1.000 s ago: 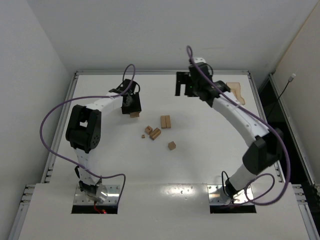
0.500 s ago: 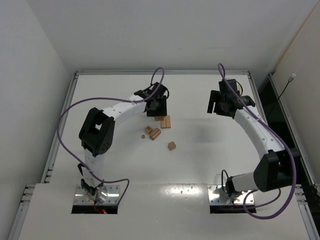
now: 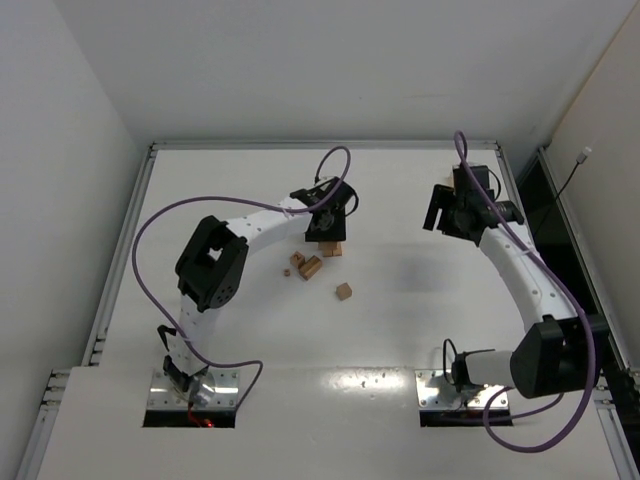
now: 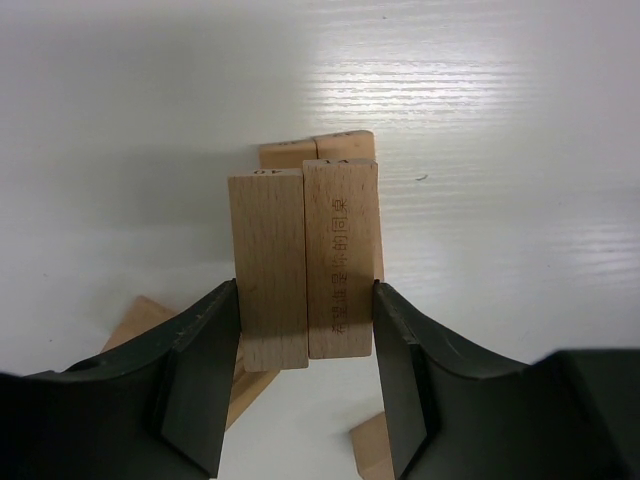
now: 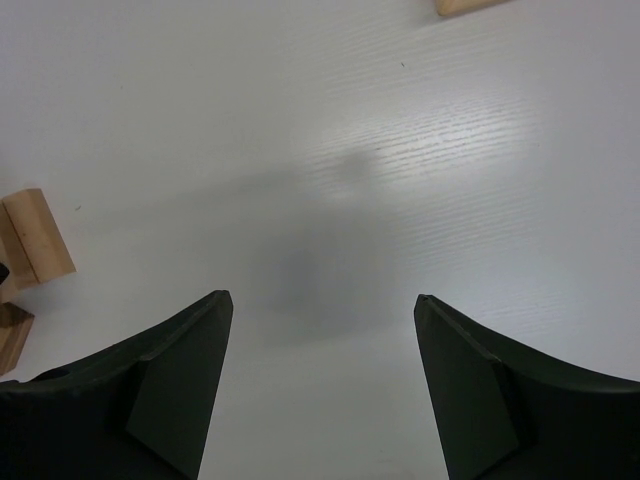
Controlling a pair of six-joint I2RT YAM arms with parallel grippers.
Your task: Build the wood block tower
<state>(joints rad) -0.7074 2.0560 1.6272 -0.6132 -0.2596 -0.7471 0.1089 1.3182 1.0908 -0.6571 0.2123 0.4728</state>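
My left gripper (image 3: 327, 228) is shut on two light-tan wood bars (image 4: 305, 250) held side by side between its fingers (image 4: 205, 360). It holds them right above a pair of bars (image 4: 300, 152) lying on the white table, which also shows in the top view (image 3: 333, 249). I cannot tell whether the held bars touch that pair. Loose wood blocks lie nearby: a bar (image 3: 312, 267), a small cube (image 3: 297, 258) and another cube (image 3: 344, 291). My right gripper (image 3: 440, 212) is open and empty in the right wrist view (image 5: 320, 297), well to the right of the blocks.
In the left wrist view a block (image 4: 140, 320) lies under the left finger and another (image 4: 375, 450) near the right finger. The right wrist view shows blocks at its left edge (image 5: 35, 235) and top edge (image 5: 470, 5). A raised rim (image 3: 320, 145) bounds the table's far side.
My left gripper has moved right from the back left, carrying its wood, to above the pair of bars. My right arm has swung right and nearer, away from the back edge.
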